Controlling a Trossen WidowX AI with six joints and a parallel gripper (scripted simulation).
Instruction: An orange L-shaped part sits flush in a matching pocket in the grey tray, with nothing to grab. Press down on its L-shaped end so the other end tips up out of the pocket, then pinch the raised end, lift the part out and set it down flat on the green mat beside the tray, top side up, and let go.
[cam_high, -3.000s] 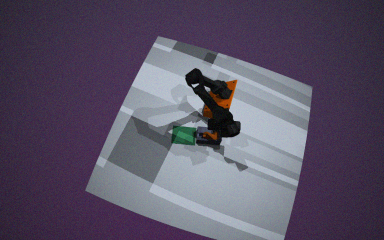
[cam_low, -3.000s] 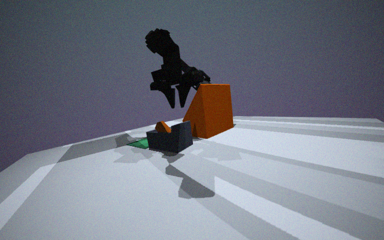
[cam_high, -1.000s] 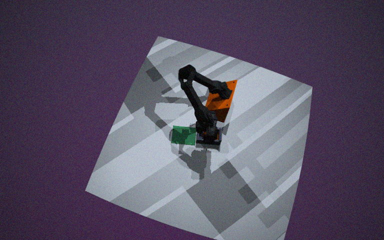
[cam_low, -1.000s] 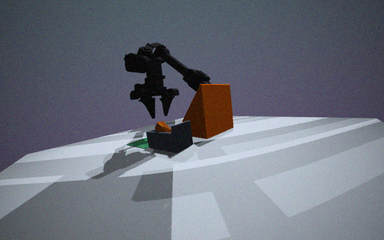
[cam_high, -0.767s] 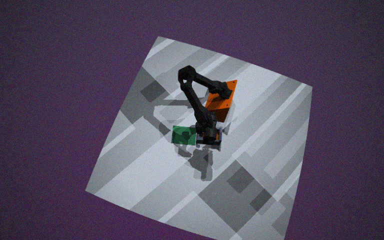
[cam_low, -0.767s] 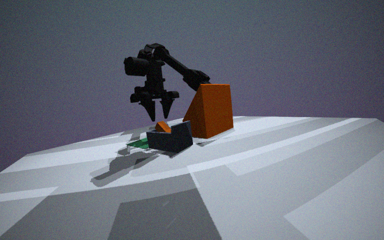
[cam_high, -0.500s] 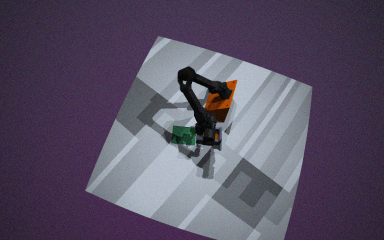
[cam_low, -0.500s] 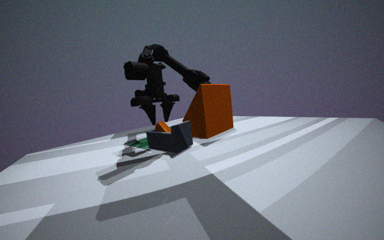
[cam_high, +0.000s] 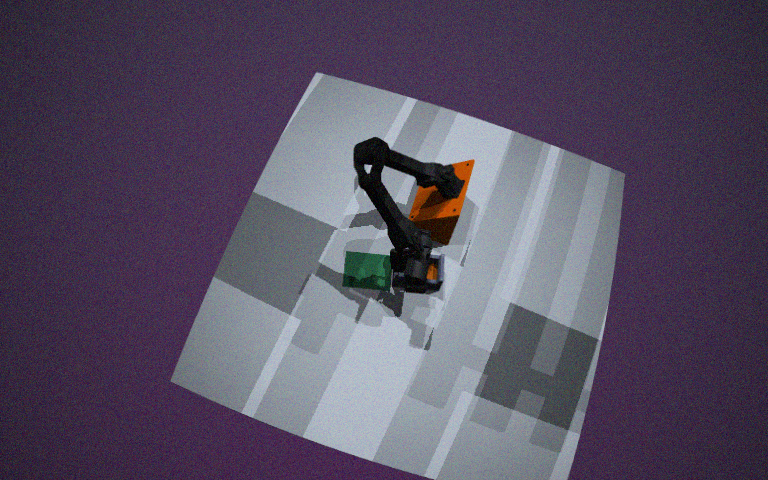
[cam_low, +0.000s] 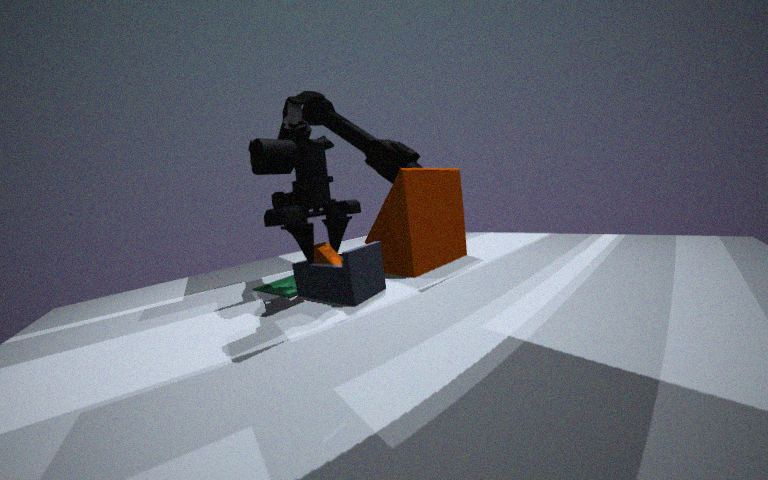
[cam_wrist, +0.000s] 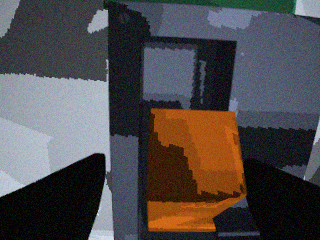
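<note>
The orange part (cam_high: 432, 271) (cam_low: 327, 255) (cam_wrist: 207, 145) is tipped in the pocket of the grey tray (cam_high: 441, 270) (cam_low: 322, 283) (cam_wrist: 282, 95). Its end toward the green mat stands up above the tray's low wall in the exterior view, and its other end is down in the pocket. Bare pocket floor shows on the mat side in the wrist view. My gripper (cam_low: 325, 253) (cam_wrist: 175, 167) is open and points down, one finger on each side of the raised part. The right finger looks very close to the part; contact cannot be told. The top view hides the fingertips.
The green mat (cam_high: 362, 268) (cam_low: 277, 287) (cam_wrist: 210, 4) lies beside the tray. A large orange wedge-shaped block (cam_high: 440, 206) (cam_low: 436, 220) stands behind the tray at the arm's base. The tray's wall is higher at its end away from the mat. Patchy shadows cross the table.
</note>
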